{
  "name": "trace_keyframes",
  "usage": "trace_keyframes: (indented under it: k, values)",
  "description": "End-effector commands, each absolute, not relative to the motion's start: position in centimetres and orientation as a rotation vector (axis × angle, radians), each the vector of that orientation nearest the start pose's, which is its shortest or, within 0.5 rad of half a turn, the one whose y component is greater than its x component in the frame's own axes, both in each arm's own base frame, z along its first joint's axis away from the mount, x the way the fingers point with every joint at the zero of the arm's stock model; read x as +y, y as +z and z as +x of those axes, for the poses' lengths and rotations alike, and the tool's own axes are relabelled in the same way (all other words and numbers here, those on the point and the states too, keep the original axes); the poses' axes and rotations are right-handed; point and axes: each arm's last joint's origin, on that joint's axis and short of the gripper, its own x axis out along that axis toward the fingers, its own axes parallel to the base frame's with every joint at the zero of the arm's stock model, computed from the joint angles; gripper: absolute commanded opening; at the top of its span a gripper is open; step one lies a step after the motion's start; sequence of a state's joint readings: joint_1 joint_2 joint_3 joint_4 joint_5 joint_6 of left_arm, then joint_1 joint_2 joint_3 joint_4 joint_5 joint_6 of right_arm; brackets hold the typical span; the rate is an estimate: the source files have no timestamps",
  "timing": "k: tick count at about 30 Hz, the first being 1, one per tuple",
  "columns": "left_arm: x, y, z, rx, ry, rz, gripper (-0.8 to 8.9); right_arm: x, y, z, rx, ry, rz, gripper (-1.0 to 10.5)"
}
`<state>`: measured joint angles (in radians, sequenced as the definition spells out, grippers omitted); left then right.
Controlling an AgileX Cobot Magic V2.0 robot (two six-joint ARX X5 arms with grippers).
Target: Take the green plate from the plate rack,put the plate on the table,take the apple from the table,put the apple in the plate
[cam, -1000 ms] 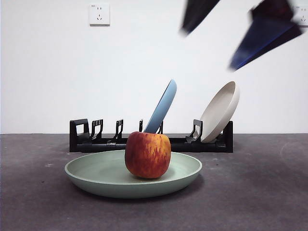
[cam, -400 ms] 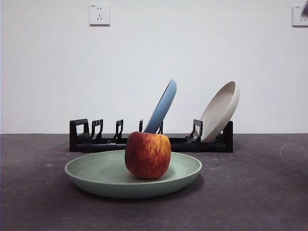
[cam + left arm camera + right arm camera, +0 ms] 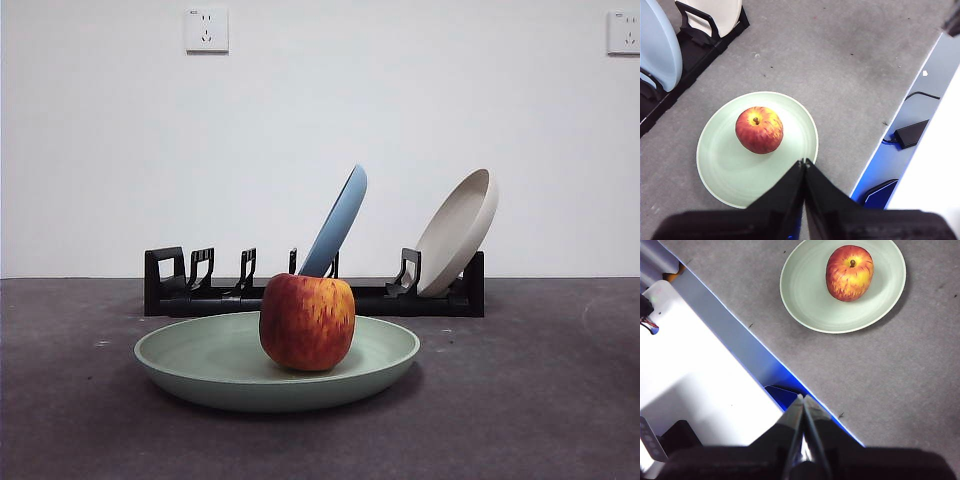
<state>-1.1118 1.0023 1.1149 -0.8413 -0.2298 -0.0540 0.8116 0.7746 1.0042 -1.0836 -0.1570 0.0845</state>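
Observation:
The green plate (image 3: 180, 362) lies flat on the dark grey table (image 3: 540, 400) in front of the plate rack (image 3: 200, 295). The red, yellow-streaked apple (image 3: 307, 322) stands upright in the middle of that plate. From above, the left wrist view shows the apple (image 3: 759, 129) on the plate (image 3: 725, 170), with my left gripper (image 3: 804, 162) shut and raised over the plate's near rim. My right gripper (image 3: 802, 398) is shut too, high above the table edge, well away from the plate (image 3: 805, 295) and the apple (image 3: 849, 272). Neither gripper holds anything.
A light blue plate (image 3: 337, 223) and a cream-white plate (image 3: 457, 231) lean in the rack. The table's edge, a black adapter with cables (image 3: 907, 134) and a white surface (image 3: 695, 365) lie beside the work area.
The dark arm parts at the front view's top right have risen out of that picture. The plate and the apple have not moved.

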Motion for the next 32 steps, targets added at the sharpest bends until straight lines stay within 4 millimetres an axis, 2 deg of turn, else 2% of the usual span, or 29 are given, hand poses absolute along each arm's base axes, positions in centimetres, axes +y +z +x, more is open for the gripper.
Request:
trace_keyframes:
  k: [1,17,21,24,27,32]
  values:
    - [-16.4,35.1,8.8,0.605,-0.82,0.411,-0.03,9.0,33.0,7.9,0.875,0.863,-0.198,0.0]
    - [-16.4,35.1,8.8,0.596,-0.825,0.431,-0.03,8.9,33.1,7.8,0.874,0.864,-0.198,0.0]
    - [-15.5,36.0,9.9,0.489,-0.719,0.426,-0.03,8.9,33.1,7.8,0.874,0.864,-0.198,0.0]
    - [-13.9,37.4,11.3,0.374,-0.642,0.381,-0.03,8.9,33.1,7.8,0.874,0.864,-0.198,0.0]
    - [-11.2,38.9,12.3,0.283,-0.552,0.314,-0.03,8.9,33.1,7.8,0.874,0.864,-0.198,0.0]
    - [-6.4,40.2,12.3,0.156,-0.419,0.236,-0.03,8.9,33.1,7.8,0.874,0.864,-0.198,0.0]
